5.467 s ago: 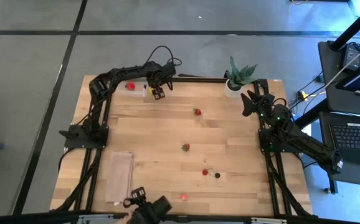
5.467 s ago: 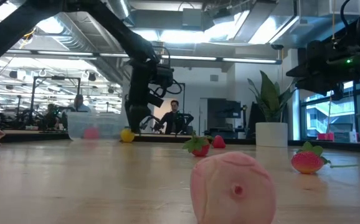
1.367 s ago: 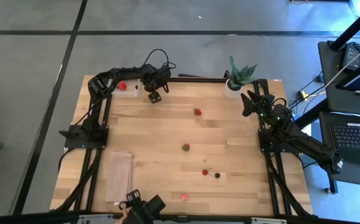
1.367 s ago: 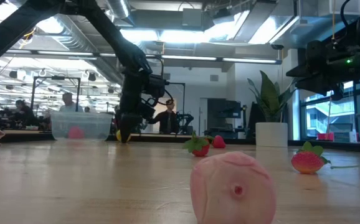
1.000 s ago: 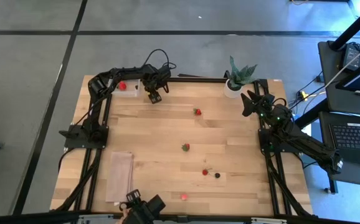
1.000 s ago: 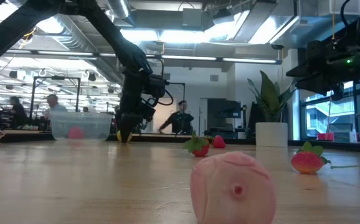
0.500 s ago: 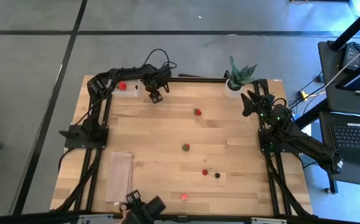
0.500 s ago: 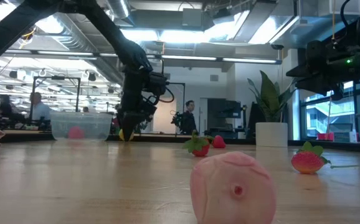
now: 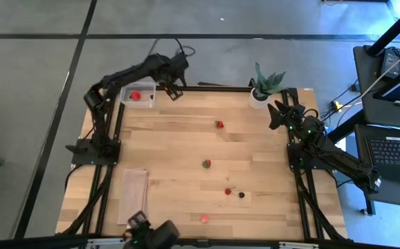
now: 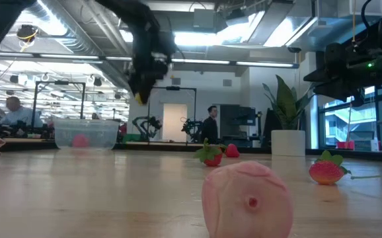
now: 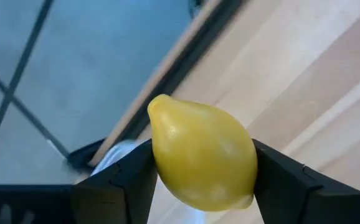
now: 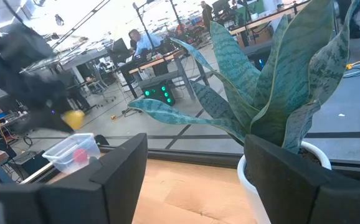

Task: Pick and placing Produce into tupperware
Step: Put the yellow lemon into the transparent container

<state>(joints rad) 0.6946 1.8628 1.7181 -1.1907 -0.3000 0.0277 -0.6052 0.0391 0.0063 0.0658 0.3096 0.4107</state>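
My left gripper (image 9: pixel 173 90) is high above the table's far edge, just right of the clear tupperware (image 9: pixel 138 95), and is shut on a yellow lemon-shaped piece (image 11: pixel 202 158). The piece also shows in the low view (image 10: pixel 139 99). The tupperware (image 10: pixel 85 132) stands on the table with one red piece (image 9: pixel 135 96) in it. Red strawberry pieces (image 9: pixel 219 124) (image 9: pixel 205 164) (image 9: pixel 228 191) and a dark berry (image 9: pixel 241 195) lie on the table. My right gripper (image 9: pixel 277 114) is open and empty at the far right. My left gripper pinches the yellow piece by its two opposite sides (image 11: pixel 158 168) between its two fingers (image 11: pixel 114 183). The fingers come from above, pointing down. The piece is lifted clear, well above the table, with its pointed end (image 11: pixel 158 102) showing past the fingers.
A spiky green plant in a white pot (image 9: pixel 262 86) stands at the far right by my right gripper. A tan cloth (image 9: pixel 133 196) lies near the left front. A pink round piece (image 10: pixel 247 197) lies by the near edge.
My left gripper has gone straight up from the table beside the tupperware, still shut on the yellow piece. The piece has been lifted clear of the table. The tupperware has shifted a little to the left.
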